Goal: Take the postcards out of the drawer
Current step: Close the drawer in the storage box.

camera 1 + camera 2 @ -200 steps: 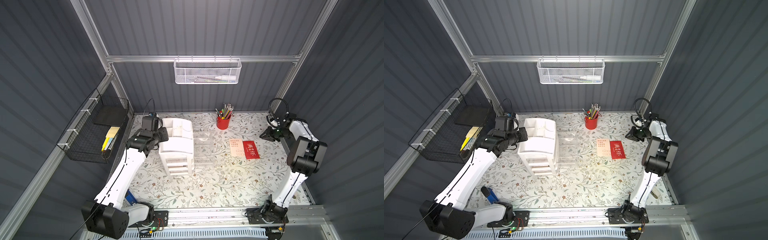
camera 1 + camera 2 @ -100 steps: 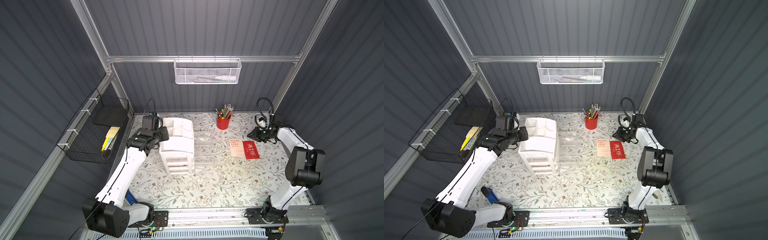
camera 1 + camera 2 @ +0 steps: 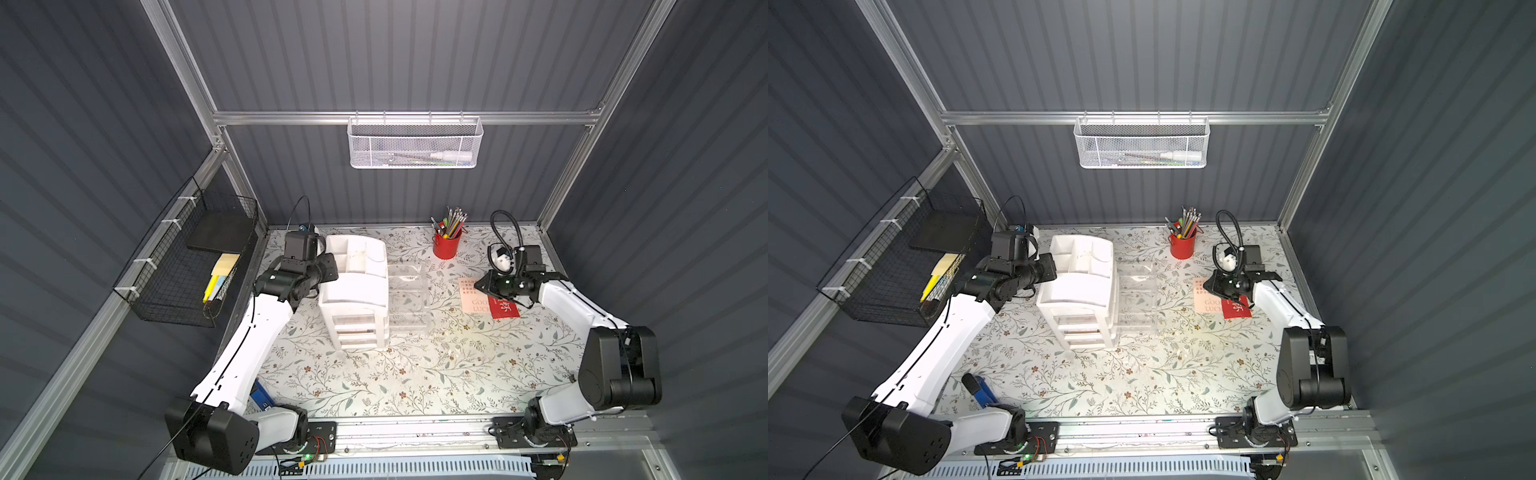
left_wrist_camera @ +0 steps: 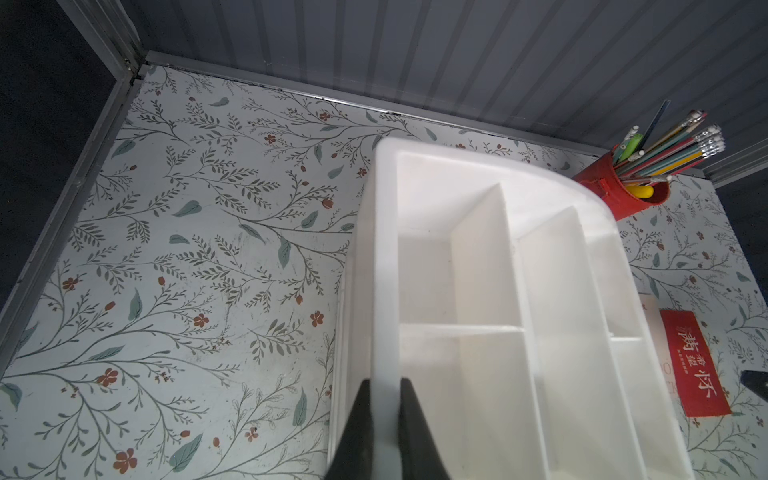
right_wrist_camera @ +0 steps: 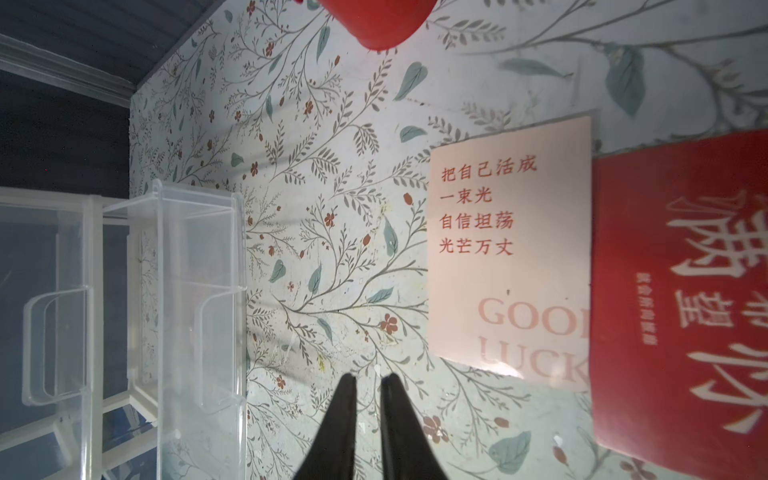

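The left fingers (image 4: 361, 419) pinch the wall of the white plastic organiser (image 4: 478, 257). The right fingers (image 5: 338, 419), a narrow gap apart and empty, hover over the floral surface (image 5: 324, 187), between the clear plastic drawers (image 5: 187, 291) and the pale peach card (image 5: 511, 270) overlapped by the red card (image 5: 681, 291). Next probably comes picking up the red card.

Both top views are looking steeply down from high in front, covering the whole surface (image 3: 415, 374). The left wrist camera is sitting close over the white organizer (image 4: 478, 291), the right one low above the surface; both are catching the red postcard (image 5: 681, 291).
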You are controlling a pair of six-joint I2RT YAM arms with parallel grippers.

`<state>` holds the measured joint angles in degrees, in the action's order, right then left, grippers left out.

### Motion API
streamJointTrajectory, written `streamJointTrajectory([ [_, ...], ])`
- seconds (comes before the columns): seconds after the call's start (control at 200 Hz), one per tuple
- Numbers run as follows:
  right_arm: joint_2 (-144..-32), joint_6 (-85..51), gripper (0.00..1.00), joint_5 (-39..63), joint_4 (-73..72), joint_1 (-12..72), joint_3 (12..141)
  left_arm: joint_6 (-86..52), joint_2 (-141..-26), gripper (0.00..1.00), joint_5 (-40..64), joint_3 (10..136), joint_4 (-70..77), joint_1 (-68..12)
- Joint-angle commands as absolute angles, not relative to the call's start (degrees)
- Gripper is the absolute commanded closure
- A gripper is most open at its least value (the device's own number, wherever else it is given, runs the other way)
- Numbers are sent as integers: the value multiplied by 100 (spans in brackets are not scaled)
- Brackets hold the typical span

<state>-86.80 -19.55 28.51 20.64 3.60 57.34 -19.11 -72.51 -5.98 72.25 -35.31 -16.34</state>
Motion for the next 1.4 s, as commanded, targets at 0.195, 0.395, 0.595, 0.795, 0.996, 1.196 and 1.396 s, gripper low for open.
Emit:
streamJointTrajectory([
  [0.195, -8370, -2218, 87, 2393, 1768, 1075, 5438, -1765, -7425, 100, -539, 6938, -4092, -1639],
  [0.395, -8267, -2340, 89, 2211, 1671, 1518, 5320, -1762, -7442, 100, -501, 6927, -4105, -1635],
  [0.595, -8293, -2496, 89, 2066, 1532, 1899, 5273, -1775, -7365, 100, -379, 6858, -4030, -1635],
  [0.795, -8496, -2545, 89, 1993, 1494, 2152, 5474, -1776, -7360, 100, -316, 6856, -4017, -1635],
  [0.996, -8908, -2596, 89, 1942, 1348, 2324, 5721, -1784, -7391, 100, -281, 6838, -3999, -1635],
  [1.196, -9200, -2617, 89, 1960, 1244, 2381, 5981, -1786, -7408, 100, -272, 6843, -4008, -1635],
  [1.396, -9433, -2661, 89, 2025, 1162, 2494, 6214, -1775, -7430, 100, -238, 6854, -4013, -1635],
])
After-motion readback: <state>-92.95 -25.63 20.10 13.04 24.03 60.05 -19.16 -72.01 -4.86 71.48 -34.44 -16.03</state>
